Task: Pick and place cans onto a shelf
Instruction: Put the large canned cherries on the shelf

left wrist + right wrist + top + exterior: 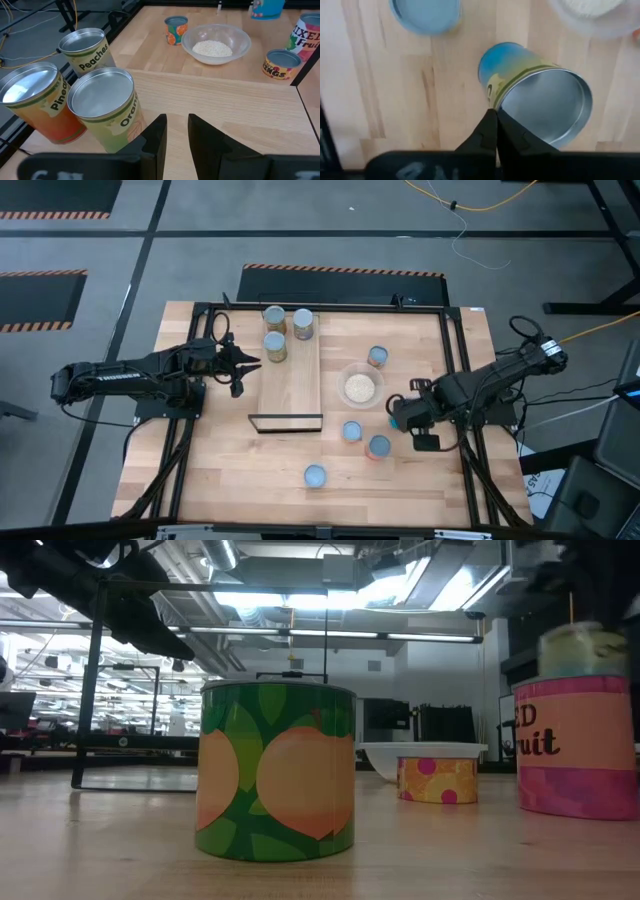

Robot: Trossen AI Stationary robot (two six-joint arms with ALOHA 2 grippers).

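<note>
Right gripper (393,416) is mine to report first: its fingers are pressed together, a can's rim between them, well above the table (430,480) at about 4 o'clock from the bowl (360,370), reading the overhead view as a clock face. A blue can hangs from my fingertips (490,131). Its silver end faces my wrist and its blue-and-yellow side runs away from me, so it looks tipped off vertical. I cannot tell how far it leans.

My left gripper (250,365) has its fingers a little apart and holds nothing. It hovers at the shelf's 9 o'clock edge, pointing toward 3 o'clock.

The shelf (298,385) runs its long axis from 12 to 6 o'clock, with the black frame at the 6 o'clock end. Three cans stand upright on its 12 o'clock end, silver tops up: one (274,315) at the far corner, one (303,323) beside it toward 3 o'clock, one (275,347) just in front of my left fingers.

Four more cans stand upright on the table: one (377,357) at 1 o'clock from the bowl, two (352,431) (378,447) at its 6 o'clock, and one (314,475) nearest the 6 o'clock edge.
</note>
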